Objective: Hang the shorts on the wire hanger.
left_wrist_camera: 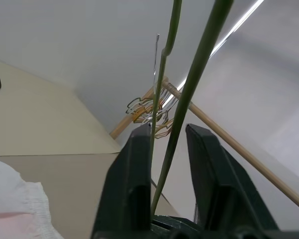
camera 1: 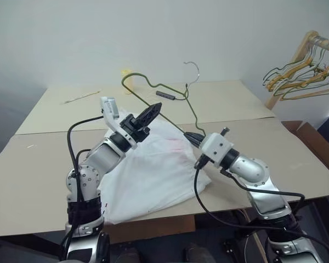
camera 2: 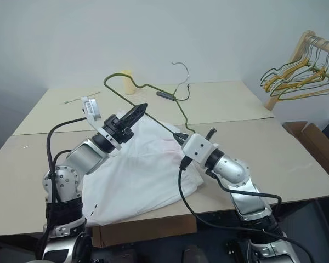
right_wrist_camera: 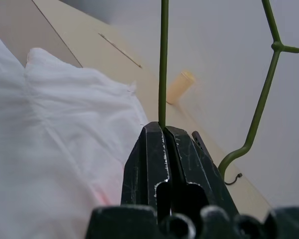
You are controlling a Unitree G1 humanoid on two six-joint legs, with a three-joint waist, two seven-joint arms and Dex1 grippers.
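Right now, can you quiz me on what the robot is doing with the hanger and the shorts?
1. True or false: the shorts already hang on the wire hanger.
2. What is the right gripper pinching? A: the wire hanger. B: the shorts. C: a spoon.
3. Where do the spare hangers hang?

Key:
1. False. The shorts lie flat on the table.
2. A.
3. On the wooden rack, off past the table on the robot's right.
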